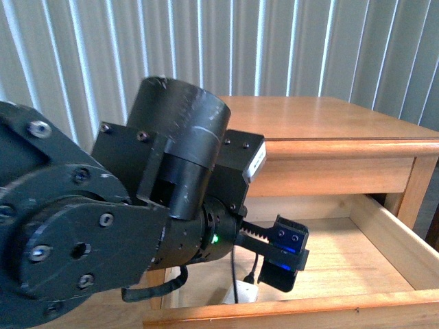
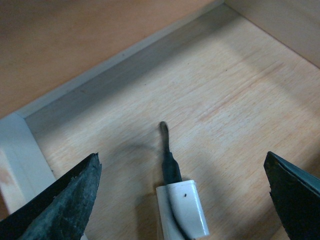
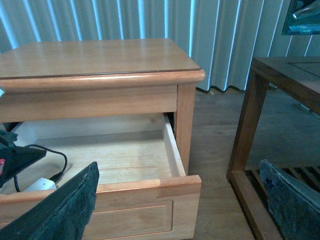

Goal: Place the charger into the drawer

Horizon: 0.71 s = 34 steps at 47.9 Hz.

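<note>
The drawer (image 1: 387, 229) of the nightstand is pulled out, showing its pale wood floor. The charger (image 2: 183, 214), a small white block with a black cable (image 2: 168, 152), lies on that floor near the drawer's front left corner. It also shows in the front view as a white block (image 1: 242, 293) and in the right wrist view (image 3: 41, 185). My left gripper (image 2: 182, 165) hovers just above it, open, with one finger on each side of the block and not touching it. My right gripper (image 3: 178, 167) is open and holds nothing, out in front of the drawer (image 3: 171, 145), well back from it.
The nightstand top (image 1: 322, 116) is bare wood, with striped curtains (image 1: 274, 41) behind. A dark wooden table (image 3: 280, 75) stands to the right of the nightstand, with wooden floor (image 3: 212, 150) between them. My left arm (image 1: 103, 226) fills the left of the front view.
</note>
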Motion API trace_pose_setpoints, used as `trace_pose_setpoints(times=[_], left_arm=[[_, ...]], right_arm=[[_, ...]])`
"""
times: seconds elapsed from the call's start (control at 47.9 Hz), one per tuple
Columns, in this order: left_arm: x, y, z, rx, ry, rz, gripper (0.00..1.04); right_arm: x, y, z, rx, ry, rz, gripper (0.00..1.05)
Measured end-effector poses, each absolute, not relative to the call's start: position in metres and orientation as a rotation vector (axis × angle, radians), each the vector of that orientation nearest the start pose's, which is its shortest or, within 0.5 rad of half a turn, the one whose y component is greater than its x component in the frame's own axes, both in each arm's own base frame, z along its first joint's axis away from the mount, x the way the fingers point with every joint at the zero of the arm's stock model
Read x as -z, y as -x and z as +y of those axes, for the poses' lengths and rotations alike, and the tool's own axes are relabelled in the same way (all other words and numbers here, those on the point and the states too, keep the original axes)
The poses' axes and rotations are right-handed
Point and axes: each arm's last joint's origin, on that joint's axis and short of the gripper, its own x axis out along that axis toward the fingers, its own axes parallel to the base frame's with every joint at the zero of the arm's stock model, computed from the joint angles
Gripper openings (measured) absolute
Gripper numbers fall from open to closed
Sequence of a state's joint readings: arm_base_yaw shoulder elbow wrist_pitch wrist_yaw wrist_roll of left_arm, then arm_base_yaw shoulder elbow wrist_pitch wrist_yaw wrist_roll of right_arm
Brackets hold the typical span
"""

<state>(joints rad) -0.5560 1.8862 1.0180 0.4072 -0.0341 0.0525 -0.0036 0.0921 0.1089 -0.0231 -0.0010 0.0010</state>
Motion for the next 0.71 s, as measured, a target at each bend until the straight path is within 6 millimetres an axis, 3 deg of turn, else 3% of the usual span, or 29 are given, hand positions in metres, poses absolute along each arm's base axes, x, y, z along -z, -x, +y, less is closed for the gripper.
trace_pose_setpoints(times=[0.146,0.376,0.564,0.71], left_arm=[[-0.192,-0.315,-0.191,0.495,-0.175,0.345,0.99],[-0.237,-0.264,-0.142,0.394,-0.126,0.206,0.99],[-0.25,-0.22,-0.113,0.327,-0.08,0.148,0.99],[-0.247,-0.191,-0.091,0.257,-0.034,0.134,0.99]], right_arm=[[-0.191,-0.098,0.0,0.003,-0.001,0.006,0.96],[-0.191,-0.098,0.0,0.003,-0.001,0.006,0.96],[-0.191,-0.098,0.0,0.003,-0.001,0.006,0.96],[-0.191,-0.098,0.0,0.003,-0.001,0.006,0.96]])
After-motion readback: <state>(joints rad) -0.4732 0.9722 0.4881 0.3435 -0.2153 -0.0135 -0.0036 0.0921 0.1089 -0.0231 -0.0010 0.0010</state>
